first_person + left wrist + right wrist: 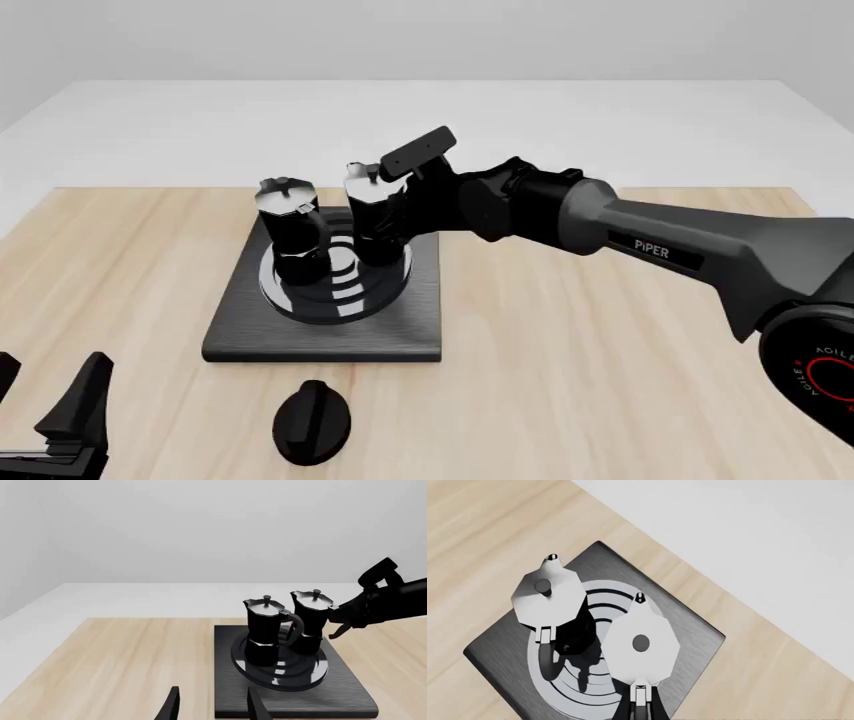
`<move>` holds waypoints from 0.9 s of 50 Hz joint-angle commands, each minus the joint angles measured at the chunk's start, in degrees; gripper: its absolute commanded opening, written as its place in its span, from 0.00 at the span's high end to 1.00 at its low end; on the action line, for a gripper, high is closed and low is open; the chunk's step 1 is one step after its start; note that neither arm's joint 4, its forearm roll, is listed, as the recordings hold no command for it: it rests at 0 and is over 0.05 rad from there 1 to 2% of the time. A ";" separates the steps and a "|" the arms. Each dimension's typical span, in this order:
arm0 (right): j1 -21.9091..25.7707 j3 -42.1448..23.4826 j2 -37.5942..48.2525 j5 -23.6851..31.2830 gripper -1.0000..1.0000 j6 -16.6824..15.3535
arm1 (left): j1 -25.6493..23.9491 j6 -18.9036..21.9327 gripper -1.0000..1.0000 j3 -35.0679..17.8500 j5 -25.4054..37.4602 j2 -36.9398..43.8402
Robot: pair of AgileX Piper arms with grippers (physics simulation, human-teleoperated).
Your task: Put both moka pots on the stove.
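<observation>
We see both moka pots upright on stove burner. Right hand at right pot's handle, whether clamped on it we cannot tell. Left hand fingers apart, well away over counter.

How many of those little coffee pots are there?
2. Both stand on the stove, on its burner rings: one moka pot on the left, the other moka pot beside it at the right gripper. Nothing seems hidden.

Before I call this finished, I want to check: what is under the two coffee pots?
Both coffee pots stand on the stove burner's rings. The rings directly beneath their bases are covered.
</observation>
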 commanded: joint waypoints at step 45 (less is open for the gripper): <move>2.39 -0.89 -6.95 3.64 0.00 1.57 | 0.00 0.00 0.00 0.00 0.00 0.00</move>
